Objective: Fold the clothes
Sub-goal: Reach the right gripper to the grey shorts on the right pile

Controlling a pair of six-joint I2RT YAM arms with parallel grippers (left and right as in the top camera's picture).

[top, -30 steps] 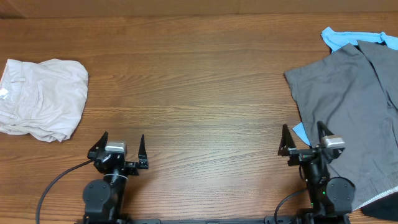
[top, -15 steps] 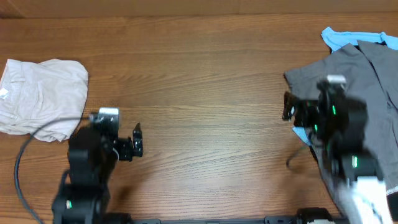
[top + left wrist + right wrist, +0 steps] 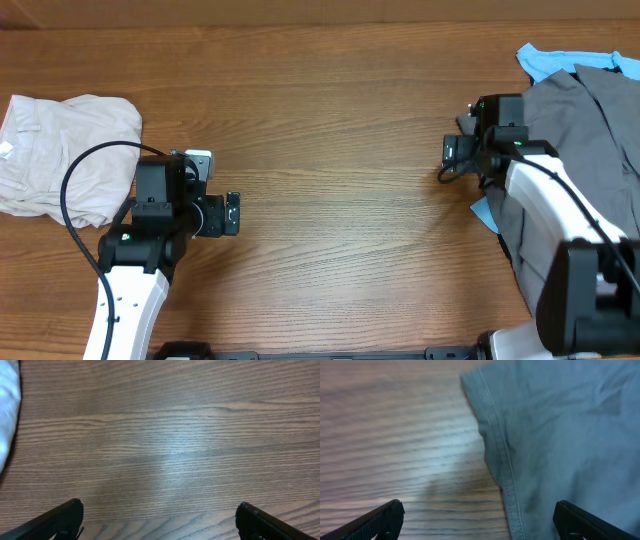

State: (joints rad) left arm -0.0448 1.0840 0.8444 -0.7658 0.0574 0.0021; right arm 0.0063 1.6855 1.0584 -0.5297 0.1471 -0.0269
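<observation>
We see the left jaws spread wide and holding nothing: in the left wrist view their two dark fingertips [image 3: 62,516] sit at the lower corners with only bare wood between them. Below them lies the brown surface [image 3: 330,120], and a strip of pale fabric at the view's left edge belongs to the beige shorts [image 3: 7,410]. From overhead, these shorts lie crumpled at the far left of the surface, just beside the left arm [image 3: 150,235], whose black cable [image 3: 75,190] loops over their lower right edge.

The right jaws are likewise released and empty, their fingertips [image 3: 380,517] wide apart at the bottom corners of the right wrist view. Between them runs the stitched hem of the grey shorts [image 3: 560,435], with wood to its left and grey cloth to its right. We cannot tell whether the tips touch the cloth.

From overhead, the right arm [image 3: 540,190] reaches to the left edge of the grey shorts, which are spread over the right end of the surface. A light-blue garment [image 3: 545,62] shows at their upper edge, and a small blue corner peeks out under their left side.
</observation>
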